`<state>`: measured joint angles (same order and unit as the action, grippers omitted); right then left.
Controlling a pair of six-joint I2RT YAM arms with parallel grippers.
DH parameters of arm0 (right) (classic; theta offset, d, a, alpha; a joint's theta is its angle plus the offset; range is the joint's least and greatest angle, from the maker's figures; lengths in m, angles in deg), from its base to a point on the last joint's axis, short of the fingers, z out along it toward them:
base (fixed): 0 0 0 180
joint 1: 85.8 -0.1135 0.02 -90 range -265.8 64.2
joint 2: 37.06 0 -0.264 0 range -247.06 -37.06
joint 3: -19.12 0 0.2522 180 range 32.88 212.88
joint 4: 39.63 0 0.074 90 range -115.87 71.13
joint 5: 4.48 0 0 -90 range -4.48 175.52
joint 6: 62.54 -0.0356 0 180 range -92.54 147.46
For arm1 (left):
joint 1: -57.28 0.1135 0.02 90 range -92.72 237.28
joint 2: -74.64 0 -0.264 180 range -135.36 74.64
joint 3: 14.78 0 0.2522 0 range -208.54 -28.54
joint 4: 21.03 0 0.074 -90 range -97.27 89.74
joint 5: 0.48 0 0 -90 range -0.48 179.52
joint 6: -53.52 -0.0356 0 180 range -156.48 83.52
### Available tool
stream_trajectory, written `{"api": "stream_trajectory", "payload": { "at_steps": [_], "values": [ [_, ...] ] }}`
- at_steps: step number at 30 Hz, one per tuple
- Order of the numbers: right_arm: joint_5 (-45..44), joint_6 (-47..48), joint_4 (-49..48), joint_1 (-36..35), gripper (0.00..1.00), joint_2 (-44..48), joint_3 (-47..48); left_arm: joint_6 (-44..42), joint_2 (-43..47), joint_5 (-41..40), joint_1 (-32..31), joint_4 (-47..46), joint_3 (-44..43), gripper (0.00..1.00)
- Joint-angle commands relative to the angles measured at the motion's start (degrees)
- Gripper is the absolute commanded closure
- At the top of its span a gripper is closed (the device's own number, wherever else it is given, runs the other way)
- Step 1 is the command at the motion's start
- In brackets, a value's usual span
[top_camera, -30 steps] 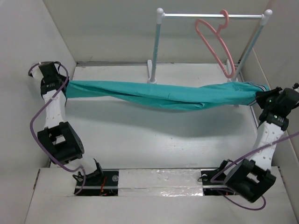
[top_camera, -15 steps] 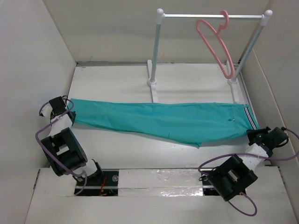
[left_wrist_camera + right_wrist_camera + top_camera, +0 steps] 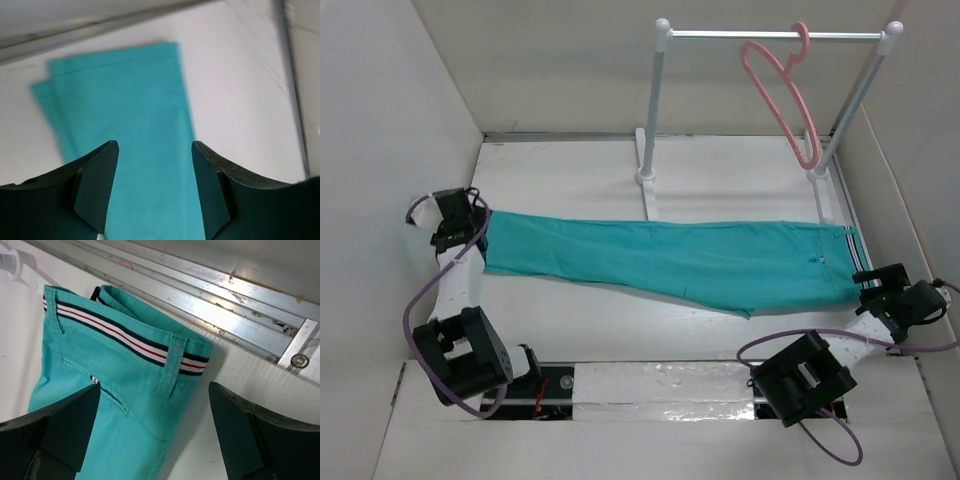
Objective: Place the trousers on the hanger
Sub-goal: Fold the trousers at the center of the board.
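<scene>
- Left claw (image 3: 154, 162): fingers spread wide, nothing between them. It hovers over the leg ends (image 3: 107, 87) near the left edge of the counter (image 3: 570, 165).
- Right claw (image 3: 154, 395): also wide open and holding nothing. It sits just above the striped waistband (image 3: 117, 335), close to the right edge.
- Between the two, the trousers (image 3: 670, 255) lie flat and full length across the middle of the counter, legs stacked one on the other, waistband end to the right.
- The hanger (image 3: 782, 95) is up on the rail stand (image 3: 770, 34) at the far right corner, hooked over the bar and well apart from the cloth. Nothing is on it yet.
- My read: the layout is done and I'm at the grasp, both claws about to close on the cloth while the hanger waits.
- To do this well, I want the right claw going for the waistband, since it's the nearer one.
- For the left claw, I'd take both leg ends together in one bite, so the layers go through the hanger as a pair.
- Risk, as I judge it: thin cloth lying flat is hard to pinch, so the fingertips need to press right down.
</scene>
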<state>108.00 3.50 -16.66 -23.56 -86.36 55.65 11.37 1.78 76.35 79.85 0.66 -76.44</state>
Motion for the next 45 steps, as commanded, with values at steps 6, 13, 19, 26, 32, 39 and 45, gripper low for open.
{"api": "stream_trajectory", "payload": {
  "at_steps": [6,13,19,26,32,39,45],
  "values": [
    [2.12,-1.86,-4.81,0.43,0.05,-5.26,-0.26,-1.11,10.28,2.87,-24.13,-12.84,-0.71,0.91],
    [4.33,-4.33,-8.77,0.43,0.12,-12.39,-1.4,2.77,8.45,1.86,-46.16,-21.1,5.62,1.0],
    [2.83,-8.28,-16.66,-2.56,0.18,-18.37,-3.16,-2.23,0.63,-8.52,-62.27,-20.84,1.94,1.0],
    [5.91,-7.94,-21.17,-3.09,1.0,-18.13,-3.52,-2.68,-5.27,-14.51,-68.53,-23.82,4.11,1.0],
    [6.52,-5.48,-13.0,-6.33,1.0,4.27,0.61,-2.33,-9.13,-16.89,-73.0,-27.78,8.79,1.0],
    [9.95,4.09,-1.4,-17.32,1.0,12.82,14.14,-1.8,-14.67,-21.46,-83.1,-31.39,8.79,1.0],
    [11.36,5.68,3.7,-21.63,1.0,19.85,22.31,0.83,-19.42,-22.86,-88.48,-33.14,8.61,1.0]
  ]
}}
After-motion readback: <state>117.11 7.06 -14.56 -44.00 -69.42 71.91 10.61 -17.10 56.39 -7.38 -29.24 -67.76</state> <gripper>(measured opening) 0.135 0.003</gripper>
